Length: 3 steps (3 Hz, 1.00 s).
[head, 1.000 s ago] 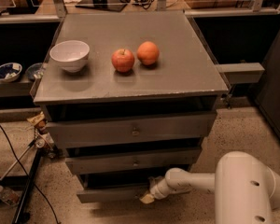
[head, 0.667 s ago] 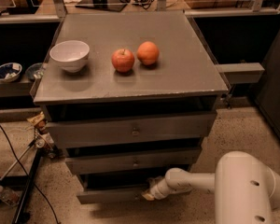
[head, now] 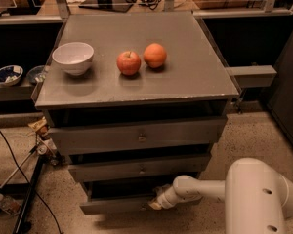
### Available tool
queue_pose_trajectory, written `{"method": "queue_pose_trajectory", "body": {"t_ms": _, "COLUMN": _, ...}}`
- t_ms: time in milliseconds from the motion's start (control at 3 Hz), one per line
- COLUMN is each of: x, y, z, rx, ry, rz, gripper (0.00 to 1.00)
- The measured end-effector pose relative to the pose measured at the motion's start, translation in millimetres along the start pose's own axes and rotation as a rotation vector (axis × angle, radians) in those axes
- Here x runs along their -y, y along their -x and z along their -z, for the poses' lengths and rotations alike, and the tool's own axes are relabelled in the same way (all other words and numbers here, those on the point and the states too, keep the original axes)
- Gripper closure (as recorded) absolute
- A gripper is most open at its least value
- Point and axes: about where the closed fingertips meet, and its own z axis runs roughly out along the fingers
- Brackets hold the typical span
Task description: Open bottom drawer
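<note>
Nothing moved | hand (head: 155, 202) at bottom drawer (head: 115, 204) front, mid-right | grip: cannot tell

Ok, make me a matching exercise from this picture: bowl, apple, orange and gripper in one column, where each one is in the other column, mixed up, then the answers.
Things:
1. bowl
2. apple
3. orange
4. gripper

Places:
A. low down, at the front of the bottom drawer
B. furthest left on the cabinet top
C. between the other two things on the top
D. furthest right of the three on the top

Pairs: 1-B, 2-C, 3-D, 4-A
</note>
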Motion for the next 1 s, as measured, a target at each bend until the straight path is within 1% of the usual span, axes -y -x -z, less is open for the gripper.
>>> {"method": "queue_pose_trajectory", "body": {"t_ms": 667, "x": 2.6, "y": -0.1, "z": 1.0, "rx": 0.0, "ry": 0.0, "rz": 0.0, "gripper": 1.0}}
{"method": "queue_pose_trajectory", "body": {"t_ms": 1000, "x": -10.9, "y": 2.9, "z": 6.5, "rx": 0.024, "ry": 0.035, "rz": -0.017, "gripper": 1.0}}
